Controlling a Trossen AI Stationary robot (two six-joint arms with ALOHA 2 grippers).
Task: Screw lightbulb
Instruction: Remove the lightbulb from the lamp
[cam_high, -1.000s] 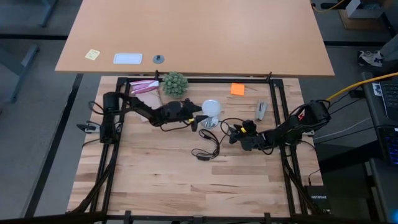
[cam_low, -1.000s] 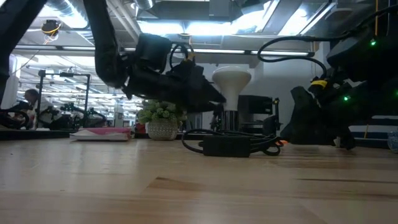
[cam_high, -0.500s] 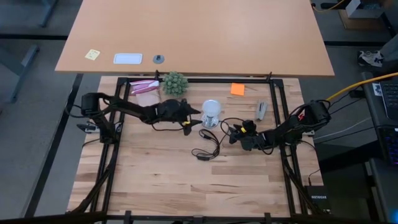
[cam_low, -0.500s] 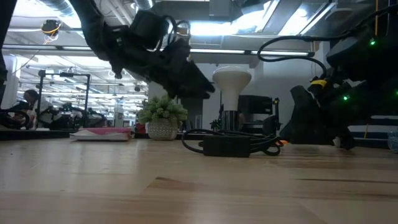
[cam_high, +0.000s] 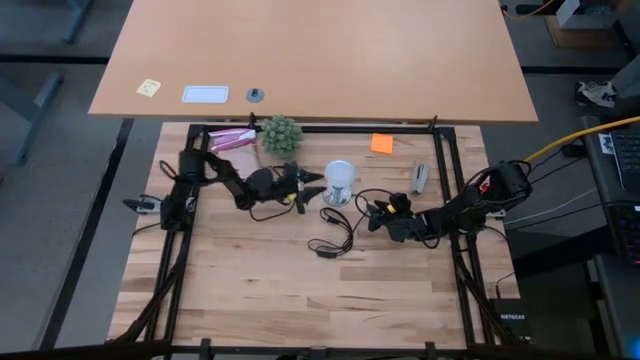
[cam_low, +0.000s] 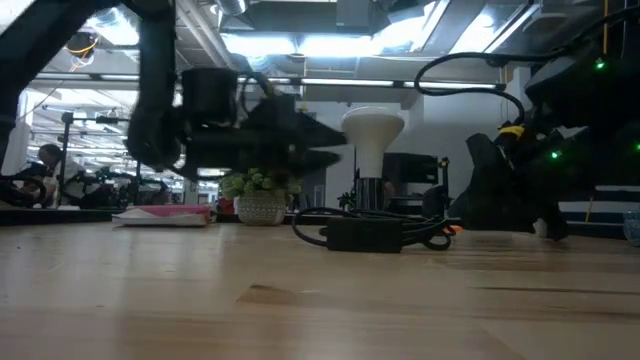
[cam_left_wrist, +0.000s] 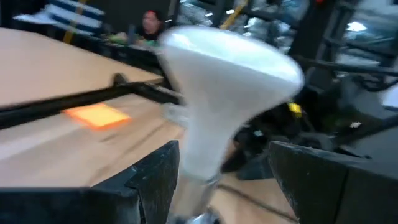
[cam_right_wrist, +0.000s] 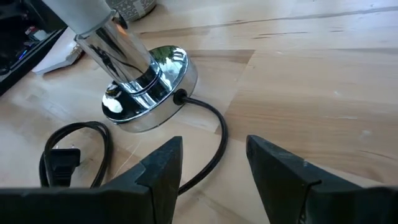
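The white lightbulb (cam_high: 340, 175) stands upright with its narrow neck in the chrome socket's stem (cam_right_wrist: 118, 43), above the round silvery socket disc (cam_right_wrist: 155, 87), which rests on the table. My left gripper (cam_high: 318, 183) is level on the bulb's left, open. In the left wrist view its fingers stand on either side of the bulb's neck (cam_left_wrist: 200, 155) without touching it. The dome (cam_low: 372, 125) rises above the fingertips. My right gripper (cam_right_wrist: 214, 168) is open, low over the table to the right of the socket, pointing at it.
A black cord (cam_high: 335, 235) with its plug (cam_right_wrist: 62, 158) loops from the socket toward the near edge. A small green plant (cam_high: 281, 133), a pink object (cam_high: 232, 140), an orange note (cam_high: 381, 143) and a grey object (cam_high: 420, 178) lie along the far side.
My left gripper has tipped from slanting downward to level, rising a little midway and coming back down, while staying just left of the bulb with its fingers open. The bulb and socket have not moved.
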